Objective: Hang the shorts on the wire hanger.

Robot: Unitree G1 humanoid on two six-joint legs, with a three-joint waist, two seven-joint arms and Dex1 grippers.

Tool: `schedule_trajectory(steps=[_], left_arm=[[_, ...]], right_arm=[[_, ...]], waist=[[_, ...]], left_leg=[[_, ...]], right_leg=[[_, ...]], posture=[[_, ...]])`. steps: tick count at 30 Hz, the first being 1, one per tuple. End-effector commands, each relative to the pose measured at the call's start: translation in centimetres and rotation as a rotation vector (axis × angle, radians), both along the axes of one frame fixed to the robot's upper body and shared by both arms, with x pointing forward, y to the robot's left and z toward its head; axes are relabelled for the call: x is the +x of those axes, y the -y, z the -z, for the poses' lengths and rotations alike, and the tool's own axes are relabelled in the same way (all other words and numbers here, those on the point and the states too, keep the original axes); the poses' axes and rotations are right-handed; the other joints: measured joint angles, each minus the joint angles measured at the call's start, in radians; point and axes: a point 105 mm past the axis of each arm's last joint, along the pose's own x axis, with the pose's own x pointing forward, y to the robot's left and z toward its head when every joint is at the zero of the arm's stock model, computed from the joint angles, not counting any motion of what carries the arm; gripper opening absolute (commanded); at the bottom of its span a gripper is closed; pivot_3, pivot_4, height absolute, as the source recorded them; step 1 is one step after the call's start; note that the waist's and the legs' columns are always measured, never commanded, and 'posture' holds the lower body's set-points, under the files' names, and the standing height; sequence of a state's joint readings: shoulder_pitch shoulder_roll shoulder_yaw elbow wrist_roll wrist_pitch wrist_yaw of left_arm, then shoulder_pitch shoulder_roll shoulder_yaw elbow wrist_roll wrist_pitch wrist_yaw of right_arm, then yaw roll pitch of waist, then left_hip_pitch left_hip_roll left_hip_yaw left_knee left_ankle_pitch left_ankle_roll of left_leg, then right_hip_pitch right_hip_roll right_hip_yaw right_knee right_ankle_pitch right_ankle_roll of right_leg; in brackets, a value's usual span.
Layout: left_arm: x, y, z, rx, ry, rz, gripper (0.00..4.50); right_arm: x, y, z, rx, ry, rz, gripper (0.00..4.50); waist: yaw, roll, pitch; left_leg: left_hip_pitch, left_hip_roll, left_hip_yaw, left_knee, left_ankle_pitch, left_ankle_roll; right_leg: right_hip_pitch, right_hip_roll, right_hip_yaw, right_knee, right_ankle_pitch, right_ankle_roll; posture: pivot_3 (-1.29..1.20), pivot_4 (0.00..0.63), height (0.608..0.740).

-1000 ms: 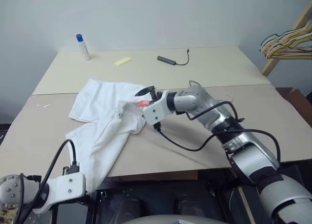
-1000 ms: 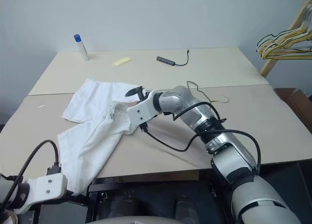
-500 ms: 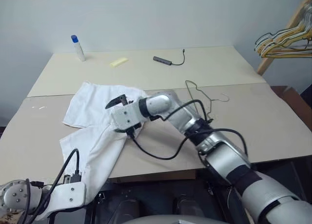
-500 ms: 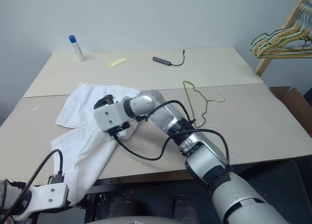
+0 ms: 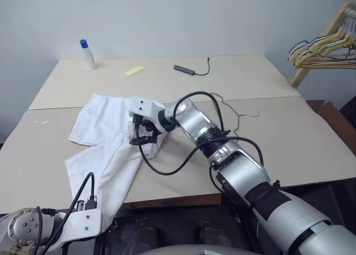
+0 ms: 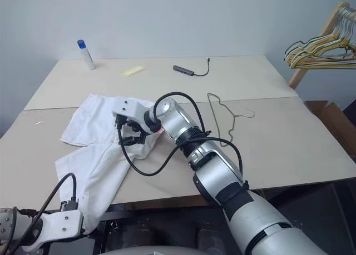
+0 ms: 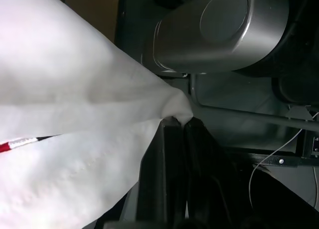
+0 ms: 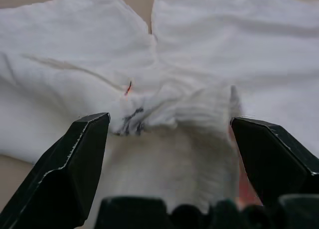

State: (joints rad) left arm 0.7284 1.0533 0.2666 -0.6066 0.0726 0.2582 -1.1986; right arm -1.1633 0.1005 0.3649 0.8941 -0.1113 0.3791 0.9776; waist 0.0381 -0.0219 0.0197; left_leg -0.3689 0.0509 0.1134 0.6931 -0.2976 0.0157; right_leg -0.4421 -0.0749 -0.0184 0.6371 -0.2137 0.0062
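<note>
Since a moment ago my right gripper (image 5: 138, 134) has swung across from the middle of the beige tabletop (image 5: 311, 138) and rolled over, so it now hangs over the bunched elastic waist of the white soft cloth shorts (image 5: 103, 119), fingers spread wide on either side of the gathered band. My left gripper (image 7: 177, 120) is down past the table's near edge, pressed together on a corner of one leg, which drapes over that edge. The thin dark wire hanger with the silvery hook (image 5: 236, 115) lies flat on the table just beyond my right forearm, well apart from the cloth.

To do this grab well, I think I should drop straight onto the thickest ridge of the waistband, take both layers rather than a single fold, and close before lifting. My left pinch should keep that leg taut, so the waist opens toward the hanger.
</note>
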Motion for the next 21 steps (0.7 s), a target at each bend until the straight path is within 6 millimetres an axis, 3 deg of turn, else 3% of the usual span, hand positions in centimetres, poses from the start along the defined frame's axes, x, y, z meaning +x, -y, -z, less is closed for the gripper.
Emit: schedule_trajectory(steps=[1, 12, 17, 21], left_arm=[[0.7, 0.1, -0.6, 0.003, 0.030, 0.031, 0.00], [1.4, -0.3, -0.9, 0.020, 0.053, 0.036, 0.00], [3.2, -0.7, -1.3, 0.042, 0.156, 0.015, 0.00], [6.1, -0.9, -2.9, 0.038, 0.284, 0.004, 0.00]], right_arm=[[0.1, -0.6, -1.7, 0.071, 0.004, -0.010, 3.92], [-0.5, -1.1, -2.4, 0.134, -0.020, -0.048, 0.06], [0.5, 0.2, -2.5, 0.138, 0.051, -0.013, 0.02], [1.1, 4.2, -4.2, 0.199, 0.181, -0.042, 0.02]], waist=[[0.000, 0.000, 0.000], [-0.001, 0.000, 0.000], [0.001, 0.000, 0.000], [0.010, -0.001, 0.000]], left_leg=[[0.000, 0.000, 0.000, 0.000, 0.000, 0.000], [0.000, 0.000, 0.000, 0.000, 0.000, 0.000], [0.001, 0.000, 0.000, 0.000, 0.000, 0.000], [0.000, -0.001, -0.001, 0.001, 0.000, 0.000]], right_leg=[[0.000, 0.000, 0.000, 0.001, 0.000, 0.000], [-0.001, 0.000, 0.000, 0.003, -0.001, -0.001], [-0.001, 0.000, 0.000, 0.003, -0.001, -0.001], [0.000, -0.001, -0.002, 0.003, -0.001, -0.001]], posture=[[0.17, 0.000, 0.740], [0.16, 0.000, 0.740], [0.14, 0.000, 0.740], [0.12, 0.000, 0.740]])
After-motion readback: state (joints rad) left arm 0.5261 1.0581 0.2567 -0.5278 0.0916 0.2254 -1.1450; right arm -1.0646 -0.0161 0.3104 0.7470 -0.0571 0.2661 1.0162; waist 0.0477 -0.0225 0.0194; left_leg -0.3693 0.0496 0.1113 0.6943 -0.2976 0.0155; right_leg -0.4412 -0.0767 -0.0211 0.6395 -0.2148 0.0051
